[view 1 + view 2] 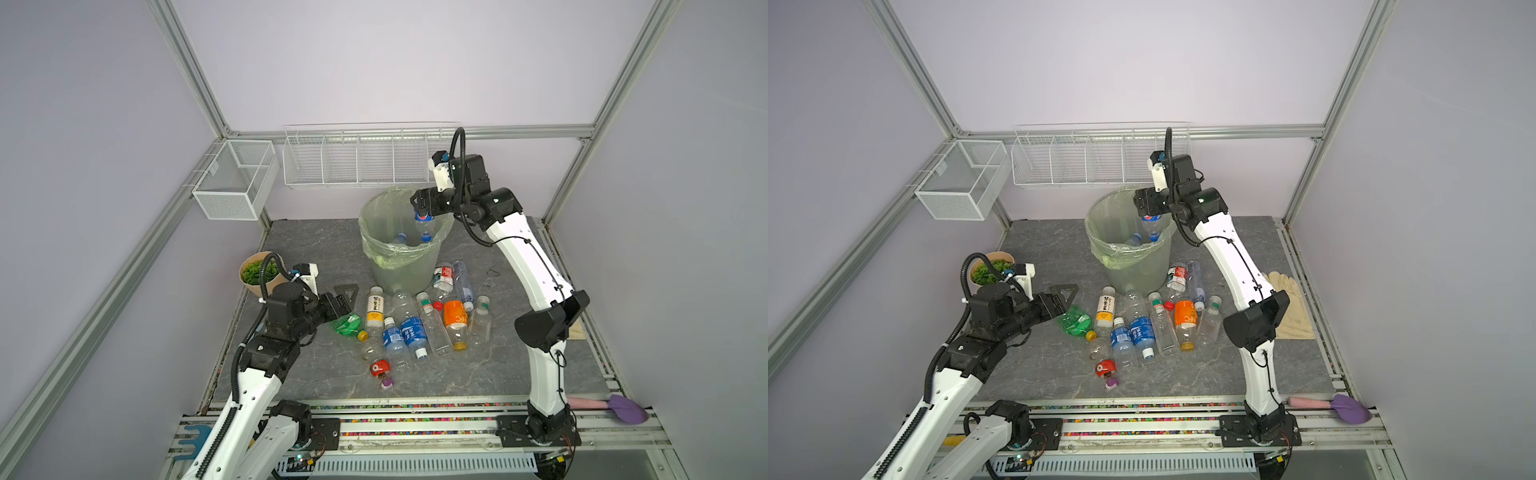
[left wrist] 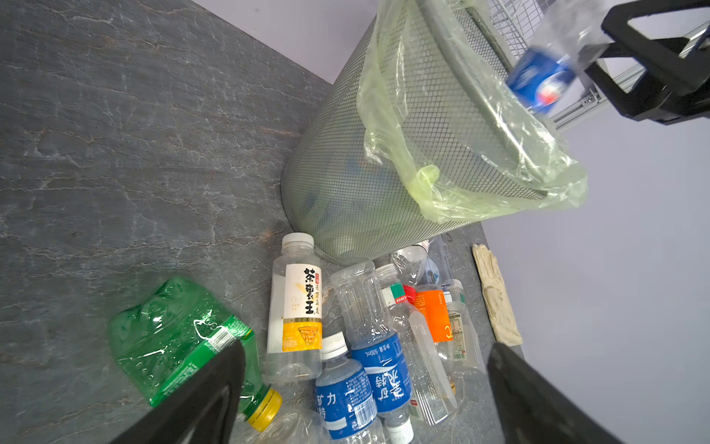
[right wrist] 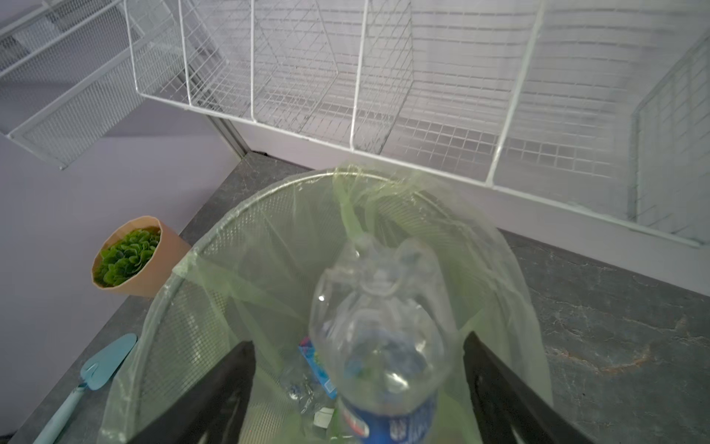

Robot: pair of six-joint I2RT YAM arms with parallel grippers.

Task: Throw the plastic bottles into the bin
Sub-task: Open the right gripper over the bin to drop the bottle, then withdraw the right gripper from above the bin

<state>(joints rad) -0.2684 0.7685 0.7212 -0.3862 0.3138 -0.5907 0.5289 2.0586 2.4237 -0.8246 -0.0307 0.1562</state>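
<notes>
The bin is a grey mesh bucket lined with a pale green bag, with bottles inside. My right gripper hangs open over its rim. A clear blue-labelled bottle hangs between the fingers, cap down, with a gap on each side. Several plastic bottles lie in front of the bin. My left gripper is open just above a crushed green bottle.
A tan plant pot stands at the left. White wire baskets hang on the back and left walls. A pale glove lies right of the bottles, a purple scoop on the front rail, a blue trowel by the pot.
</notes>
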